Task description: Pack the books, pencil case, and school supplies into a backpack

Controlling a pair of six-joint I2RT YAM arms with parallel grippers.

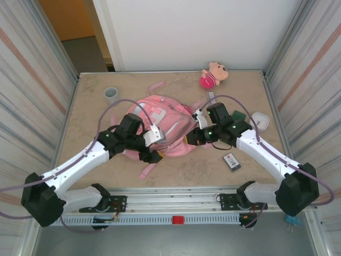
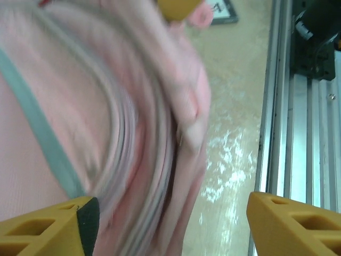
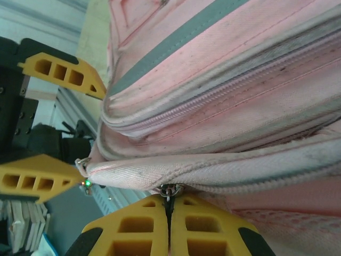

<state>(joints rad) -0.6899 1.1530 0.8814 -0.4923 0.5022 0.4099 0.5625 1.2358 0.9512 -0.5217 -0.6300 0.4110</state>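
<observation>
Pink backpack [image 1: 162, 122]: lies mid-table, between both grippers.
Left arm: stretches from the near-left corner, wrist at the backpack's near-left edge.
Left gripper [image 2: 170, 213]: fingers spread wide over the backpack's edge.
Right arm: bent inward from the near right.
Right gripper [image 3: 169, 226]: pinched closed on the zip pull [image 3: 169, 190].

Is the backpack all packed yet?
Not yet. Nothing looks packed: the black rectangular piece lies on the table outside the pink backpack. In hand: the right gripper is shut on a zip pull, the left gripper open at the backpack's edge. Left: probably unzipping, then packing.
</observation>
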